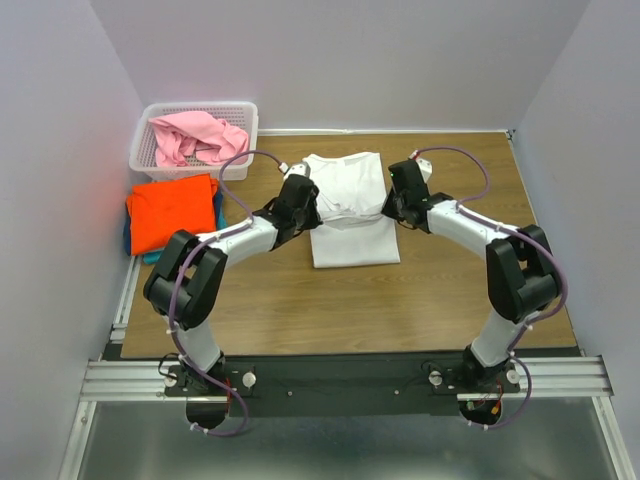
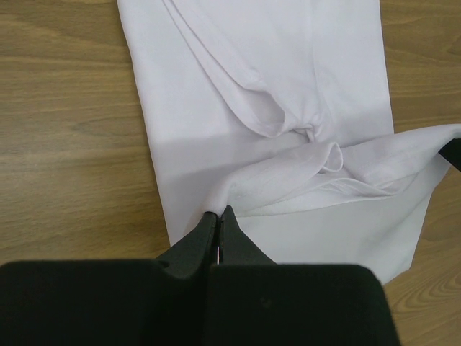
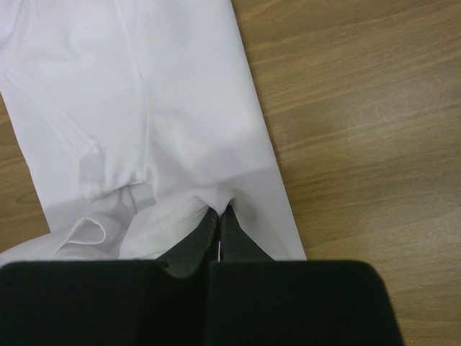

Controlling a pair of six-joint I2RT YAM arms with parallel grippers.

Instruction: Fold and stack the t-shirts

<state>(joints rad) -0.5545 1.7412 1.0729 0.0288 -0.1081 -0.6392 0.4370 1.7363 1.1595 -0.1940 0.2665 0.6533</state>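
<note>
The white t-shirt [image 1: 350,215] lies in the middle of the table, partly folded, with its upper part lifted into a sagging fold between both grippers. My left gripper [image 1: 312,212] is shut on the shirt's left edge; in the left wrist view the left gripper [image 2: 218,212] pinches the white t-shirt [image 2: 288,86]. My right gripper [image 1: 392,208] is shut on the right edge, seen in the right wrist view as the right gripper [image 3: 219,211] pinching the white t-shirt [image 3: 166,86]. The bright orange t-shirt [image 1: 172,212] lies folded at the left on top of the teal t-shirt [image 1: 221,214]. The pink t-shirt [image 1: 195,138] is crumpled in the basket.
A white lattice basket [image 1: 242,112] stands at the back left corner. White walls close in the table on three sides. Bare wooden tabletop [image 1: 450,290] lies to the right and in front of the white shirt.
</note>
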